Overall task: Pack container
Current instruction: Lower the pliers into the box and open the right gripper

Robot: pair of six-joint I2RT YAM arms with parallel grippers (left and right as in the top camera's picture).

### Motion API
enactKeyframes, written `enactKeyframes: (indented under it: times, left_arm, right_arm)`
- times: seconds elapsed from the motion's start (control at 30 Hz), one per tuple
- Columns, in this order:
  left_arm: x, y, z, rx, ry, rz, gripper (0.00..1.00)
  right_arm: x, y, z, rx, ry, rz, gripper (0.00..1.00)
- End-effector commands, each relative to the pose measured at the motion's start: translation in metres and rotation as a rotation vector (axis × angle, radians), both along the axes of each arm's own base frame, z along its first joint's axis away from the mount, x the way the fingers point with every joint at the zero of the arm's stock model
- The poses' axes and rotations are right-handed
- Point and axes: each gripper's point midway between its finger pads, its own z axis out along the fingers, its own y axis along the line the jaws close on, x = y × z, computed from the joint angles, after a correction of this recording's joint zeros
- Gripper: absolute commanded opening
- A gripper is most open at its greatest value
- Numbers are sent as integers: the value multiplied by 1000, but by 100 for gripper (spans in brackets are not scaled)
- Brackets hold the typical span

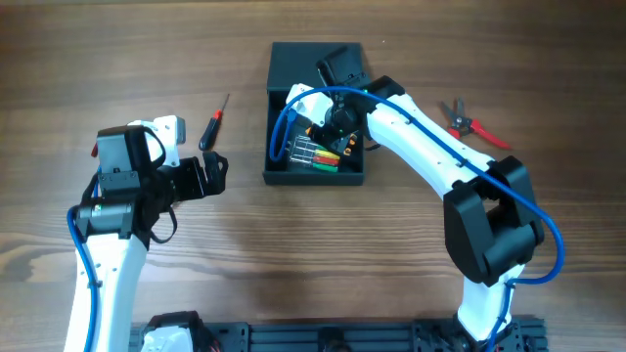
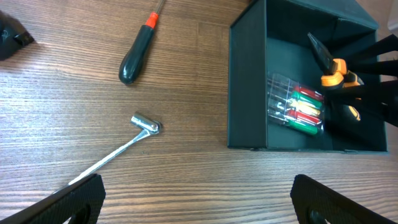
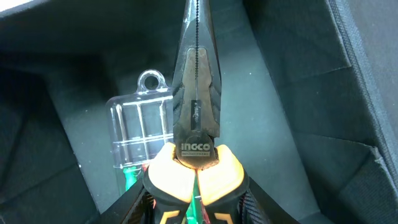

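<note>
right fingers (image 3: 132,211) clamped on the orange-and-black handles of the long-nose pliers (image 3: 196,106), holding them inside the container (image 1: 311,179), which sits open at the back middle of the counter (image 1: 323,259), lid (image 1: 293,57) folded away behind it. left fingers (image 2: 74,202) wide apart, nothing in them, hovering over the counter just left of the box. risks as I read it: the pliers' nose points at a wall, so a release from here may leave them leaning on it or lying across the clear screwdriver case (image 2: 292,102). either way they could sit proud and foul the lid. case is thin glossy hard plastic with a hang loop, slick, so the serrated steel nose could skate it sideways. box is matte teal-grey fabric with straight walls, tight for the wrist. blue cable (image 1: 286,122) loops inside it and could snag on pull-out. not yet in: black-handled screwdriver (image 2: 137,59) with red collar, round, may roll; silver socket wrench (image 2: 144,123), thin shaft lying flat on the wood grain, hard to pinch; red-handled cutters (image 1: 471,122) off to the right
</note>
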Motion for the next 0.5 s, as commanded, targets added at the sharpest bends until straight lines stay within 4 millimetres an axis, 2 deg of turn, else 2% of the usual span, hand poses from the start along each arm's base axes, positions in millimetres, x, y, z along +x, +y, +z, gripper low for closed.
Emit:
enactKeyframes:
  times: [0.0, 0.23, 0.47]
  left_arm:
    - [3, 2, 6, 12, -16, -4, 100]
    - [3, 2, 6, 12, -16, -4, 100]
    - [3, 2, 6, 12, -16, -4, 100]
  right_arm:
    - [-1, 6, 5, 44, 6, -5, 4]
    - [-1, 5, -2, 37, 18, -8, 5]
    - [-2, 5, -21, 18, 51, -12, 9]
